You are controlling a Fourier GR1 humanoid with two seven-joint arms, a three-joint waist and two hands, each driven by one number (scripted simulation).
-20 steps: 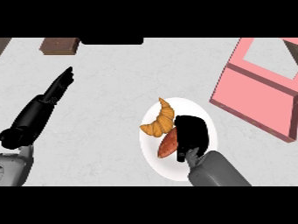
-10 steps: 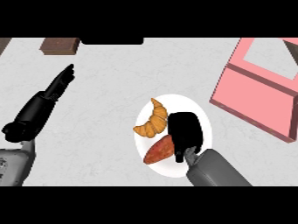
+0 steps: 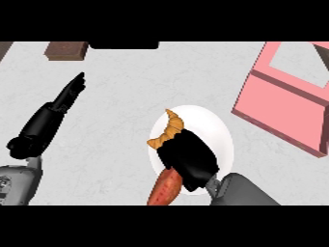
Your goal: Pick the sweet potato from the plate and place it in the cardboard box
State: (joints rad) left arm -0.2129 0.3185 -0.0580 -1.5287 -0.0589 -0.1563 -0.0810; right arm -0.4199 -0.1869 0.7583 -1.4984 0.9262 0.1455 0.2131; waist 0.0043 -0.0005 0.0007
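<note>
One white plate [image 3: 220, 130] sits on the pale bench [image 3: 124, 125], carrying one croissant [image 3: 168, 131] and one sweet potato [image 3: 165, 189] — the croissant toward the plate's far left, the sweet potato slanting off the near left rim and onto the bench. The right hand [image 3: 188, 158] lies over the middle of the plate, fingers curled down across the sweet potato's upper end and hiding it; its far edge touches the croissant's lower tip. The left hand [image 3: 68, 94] rests well apart at the left, fingers straight and pointing away, holding nothing. One pink cardboard box [image 3: 292, 103] with an open window lies to the right of the plate, near it but apart. One brown block [image 3: 67, 50] sits at the far edge — beside a dark object [image 3: 124, 45].
</note>
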